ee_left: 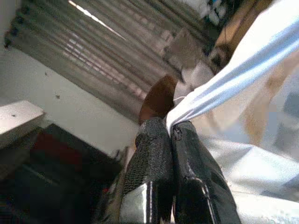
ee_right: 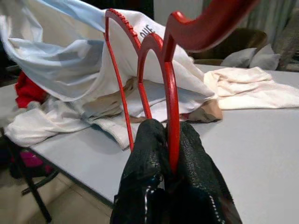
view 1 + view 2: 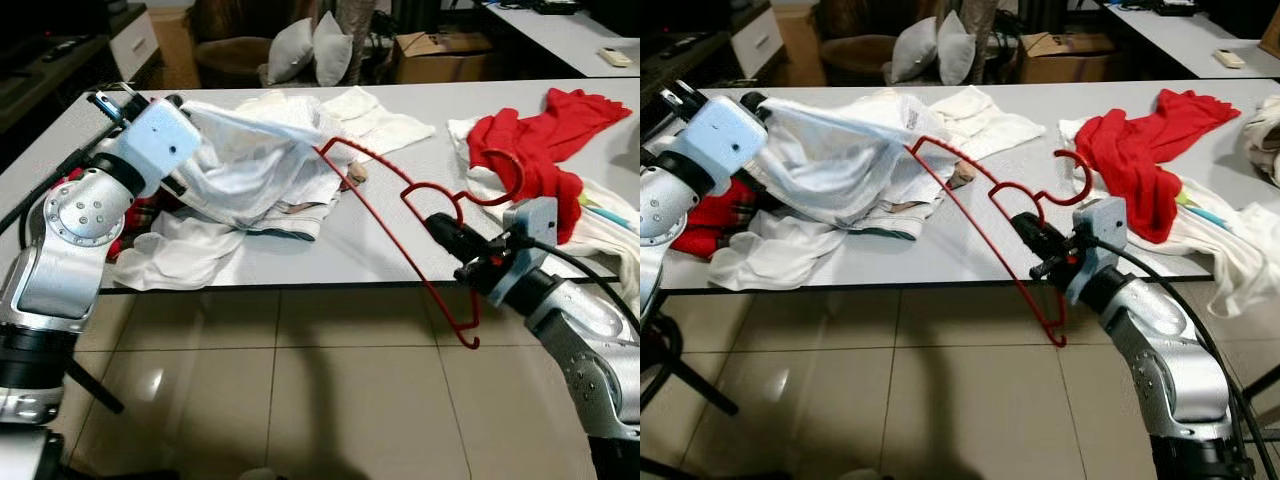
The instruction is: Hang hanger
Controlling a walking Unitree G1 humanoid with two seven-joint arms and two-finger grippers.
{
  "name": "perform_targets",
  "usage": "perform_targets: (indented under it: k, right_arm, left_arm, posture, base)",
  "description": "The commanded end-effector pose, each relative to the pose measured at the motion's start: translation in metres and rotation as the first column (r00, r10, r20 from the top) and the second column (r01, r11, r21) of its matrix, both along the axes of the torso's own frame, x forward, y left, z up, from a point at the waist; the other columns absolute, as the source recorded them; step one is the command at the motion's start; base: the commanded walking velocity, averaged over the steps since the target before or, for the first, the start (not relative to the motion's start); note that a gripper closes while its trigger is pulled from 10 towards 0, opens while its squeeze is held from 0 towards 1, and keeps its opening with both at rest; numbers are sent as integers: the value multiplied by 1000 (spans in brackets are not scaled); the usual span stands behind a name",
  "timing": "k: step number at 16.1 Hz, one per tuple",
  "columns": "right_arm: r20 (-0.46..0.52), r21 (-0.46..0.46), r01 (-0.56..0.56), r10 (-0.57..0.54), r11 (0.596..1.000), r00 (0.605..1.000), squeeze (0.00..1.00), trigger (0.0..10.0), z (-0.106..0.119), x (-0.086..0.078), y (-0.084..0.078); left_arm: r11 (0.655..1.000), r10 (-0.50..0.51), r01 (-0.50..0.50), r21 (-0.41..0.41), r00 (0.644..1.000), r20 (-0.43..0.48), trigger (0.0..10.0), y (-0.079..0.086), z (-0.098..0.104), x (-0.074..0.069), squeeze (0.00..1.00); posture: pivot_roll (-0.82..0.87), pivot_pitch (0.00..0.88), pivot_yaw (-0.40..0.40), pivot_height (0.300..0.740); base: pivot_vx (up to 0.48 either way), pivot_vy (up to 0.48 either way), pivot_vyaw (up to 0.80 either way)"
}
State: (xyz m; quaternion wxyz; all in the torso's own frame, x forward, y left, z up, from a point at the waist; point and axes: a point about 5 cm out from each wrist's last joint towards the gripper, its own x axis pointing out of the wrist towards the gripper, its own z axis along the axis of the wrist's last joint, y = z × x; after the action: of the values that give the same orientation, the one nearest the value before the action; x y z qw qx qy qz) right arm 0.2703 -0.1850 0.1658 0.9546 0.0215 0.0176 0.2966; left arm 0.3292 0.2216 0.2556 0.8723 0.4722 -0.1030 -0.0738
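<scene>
Hanger (image 3: 400, 190) clamped near its neck by right gripper (image 3: 452, 240), long axis slanting from table edge up into white shirt (image 3: 250, 150); left gripper (image 1: 170, 135) pinches shirt fabric, held raised at far-left end

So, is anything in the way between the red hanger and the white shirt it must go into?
Nothing visible blocks it. The right gripper holds the red hanger, whose one end already reaches into the white shirt lifted by the left gripper.

Grey table (image 3: 330, 255) on glossy beige tile floor (image 3: 300, 390), armchair (image 3: 235, 50) beyond.
</scene>
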Motion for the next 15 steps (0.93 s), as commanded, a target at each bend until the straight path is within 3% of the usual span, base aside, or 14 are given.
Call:
perform_targets:
  k: [1, 7, 9, 10, 11, 12, 14, 15]
  right_arm:
    - [11, -1, -1, 1, 1000, 1000, 0, 10000, 2, -3, -3]
    - [37, 67, 112, -115, 991, 993, 0, 10000, 8, 2, -16]
    - [58, 130, 159, -167, 979, 984, 0, 10000, 16, 4, -23]
    - [55, 140, 144, -152, 980, 987, 0, 10000, 17, 5, -20]
    - [45, 129, 108, -115, 986, 992, 0, 10000, 16, 5, -14]
    - [13, 107, 28, -30, 994, 999, 0, 10000, 10, 3, 2]
    - [-34, 88, -104, 107, 991, 994, 0, 10000, -2, -1, 35]
    - [-42, 93, -116, 121, 989, 992, 0, 10000, -4, -2, 40]
  left_arm:
    - [997, 50, -52, 60, 998, 23, 0, 8, 4, 3, 0]
    - [983, 125, -126, 135, 992, 16, 0, 25, -6, 6, 0]
    - [971, 138, -139, 194, 990, 19, 0, 29, -9, 6, 0]
    - [977, 108, -108, 184, 994, 13, 0, 26, -10, 6, 0]
    - [988, 66, -65, 137, 998, 0, 0, 19, -10, 7, 0]
    - [999, -14, 15, 32, 1000, -18, 0, 1, -10, 8, 0]
    - [984, -136, 133, -115, 991, -16, 0, -33, -6, 11, 0]
    - [981, -151, 148, -125, 989, -12, 0, -38, -5, 11, 0]
  posture:
    - [-93, 0, 88, 740]
    - [-96, 0, 95, 740]
    - [-97, 0, 97, 740]
    - [-97, 0, 97, 740]
    - [-95, 0, 95, 740]
    - [-95, 0, 93, 740]
    - [-93, 0, 91, 740]
    - [-93, 0, 91, 740]
  base:
    - [0, 0, 0]
    - [0, 0, 0]
    - [0, 0, 0]
    - [0, 0, 0]
    - [0, 0, 0]
    - [0, 0, 0]
    - [0, 0, 0]
    - [0, 0, 0]
